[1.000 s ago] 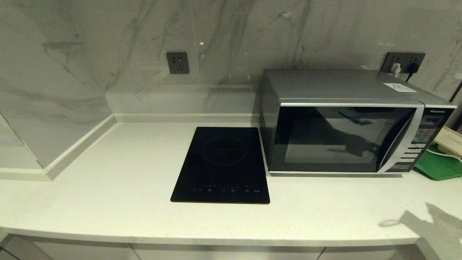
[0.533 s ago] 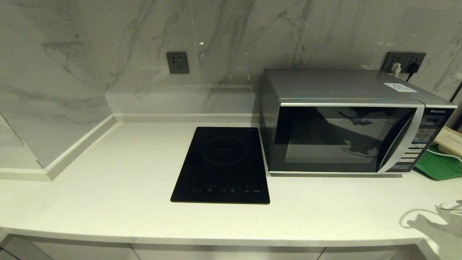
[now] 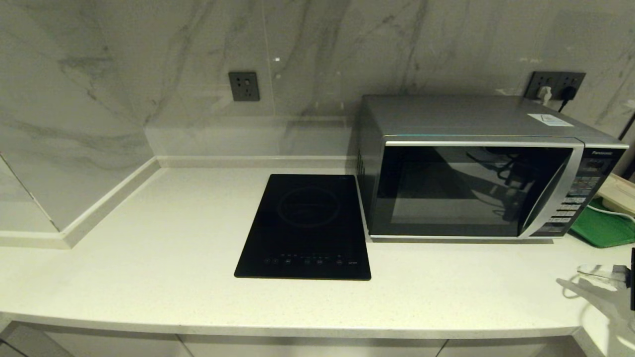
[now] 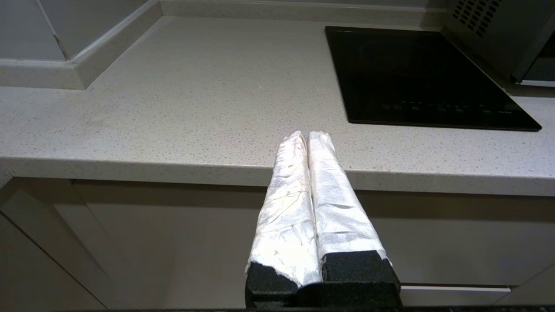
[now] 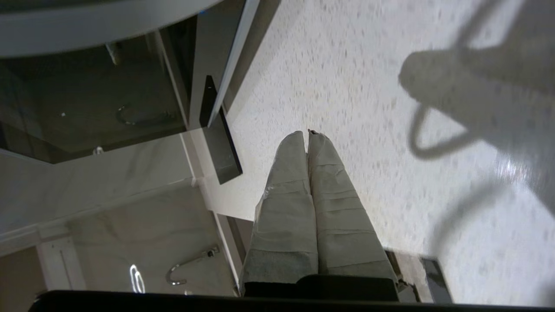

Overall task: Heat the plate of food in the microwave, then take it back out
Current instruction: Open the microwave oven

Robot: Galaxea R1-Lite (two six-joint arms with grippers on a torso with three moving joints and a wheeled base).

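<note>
The silver microwave (image 3: 471, 191) stands at the back right of the counter with its dark glass door closed; part of that door shows in the right wrist view (image 5: 86, 99). The plate of food is out of view in every frame. My right gripper (image 3: 585, 269) pokes in at the right edge of the head view, low over the counter in front of the microwave's button panel, shut with nothing between its white-wrapped fingers (image 5: 282, 173). My left gripper (image 4: 307, 134) hangs shut and empty just before the counter's front edge, left of the hob.
A flat black induction hob (image 3: 307, 223) lies left of the microwave. A green tray (image 3: 603, 228) with a cream object (image 3: 617, 193) on it sits right of the microwave. Marble walls close the back and left; the counter's front edge (image 4: 173, 167) runs below.
The right gripper has come into the head view at the right edge, where only its shadow showed a second ago. Its reflection in the microwave door has shifted. The left arm has not moved.
</note>
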